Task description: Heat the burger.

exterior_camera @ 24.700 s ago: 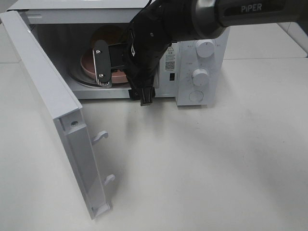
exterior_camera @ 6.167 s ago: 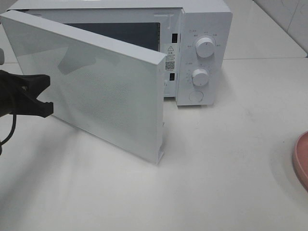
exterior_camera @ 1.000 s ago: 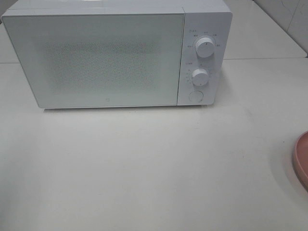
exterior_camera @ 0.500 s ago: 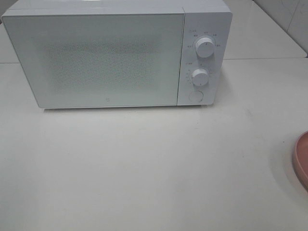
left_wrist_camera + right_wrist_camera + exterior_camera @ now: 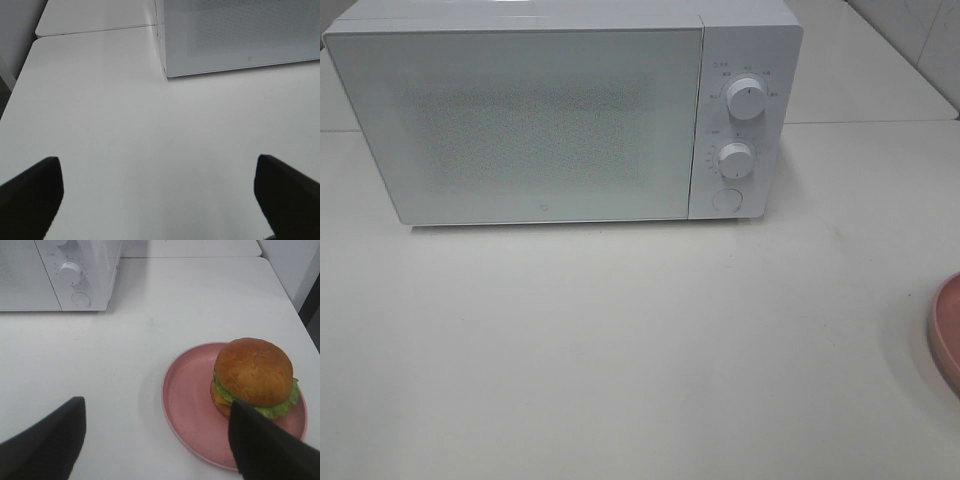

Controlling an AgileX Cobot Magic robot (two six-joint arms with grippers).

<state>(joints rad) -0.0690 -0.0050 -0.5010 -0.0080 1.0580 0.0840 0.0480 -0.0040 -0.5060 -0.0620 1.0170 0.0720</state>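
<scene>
Burger (image 5: 254,371) on pink plate (image 5: 187,405), microwave (image 5: 520,120) shut

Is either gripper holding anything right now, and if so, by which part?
Nothing is held. The left gripper and right gripper are both open over the table; the burger sits untouched on its plate.

You see a microwave (image 5: 550,120) in smooth white plastic, its door speckled with a fine dot mesh, on a matt white table (image 5: 640,350). The burger (image 5: 255,375) has a glossy golden-brown bun with crinkled green lettuce, on a smooth pink plate (image 5: 187,405).
</scene>
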